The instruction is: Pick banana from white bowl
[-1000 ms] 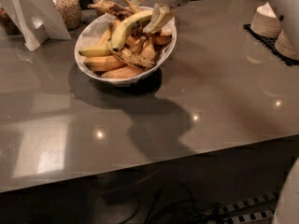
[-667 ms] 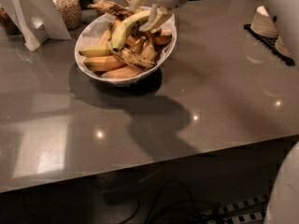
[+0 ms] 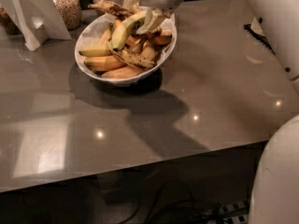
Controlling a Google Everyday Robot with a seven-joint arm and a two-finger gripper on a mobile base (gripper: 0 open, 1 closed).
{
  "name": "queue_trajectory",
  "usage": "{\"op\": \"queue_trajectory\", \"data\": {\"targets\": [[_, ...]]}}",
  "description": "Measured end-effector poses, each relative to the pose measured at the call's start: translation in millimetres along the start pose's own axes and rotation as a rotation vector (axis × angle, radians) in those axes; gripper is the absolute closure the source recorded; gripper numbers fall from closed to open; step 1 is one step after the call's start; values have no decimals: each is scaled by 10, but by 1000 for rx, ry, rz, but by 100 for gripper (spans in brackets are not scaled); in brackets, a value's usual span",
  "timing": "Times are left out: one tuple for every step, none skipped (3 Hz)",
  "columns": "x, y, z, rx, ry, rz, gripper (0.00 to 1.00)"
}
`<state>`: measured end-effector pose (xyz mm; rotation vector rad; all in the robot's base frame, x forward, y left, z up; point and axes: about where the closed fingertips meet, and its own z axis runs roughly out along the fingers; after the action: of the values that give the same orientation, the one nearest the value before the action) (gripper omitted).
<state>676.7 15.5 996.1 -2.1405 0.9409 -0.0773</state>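
1. Lifting from here could drag the speckled bananas along or tip the white bowl, since the banana rests on that loose pile.
2. The gripper sits over the bowl's far side, at the banana's upper end; it is not clamped.
3. The banana lies atop the pile, slanting down-left from the gripper.

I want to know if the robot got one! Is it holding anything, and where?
No: the gripper, above the white bowl, is part open at the greenish-yellow banana's upper end.
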Motion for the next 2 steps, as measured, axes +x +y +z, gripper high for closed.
{"op": "queue_trajectory", "data": {"targets": [[7, -29, 80, 2, -16, -4, 36], [19, -40, 167, 3, -34, -1, 44]]}}
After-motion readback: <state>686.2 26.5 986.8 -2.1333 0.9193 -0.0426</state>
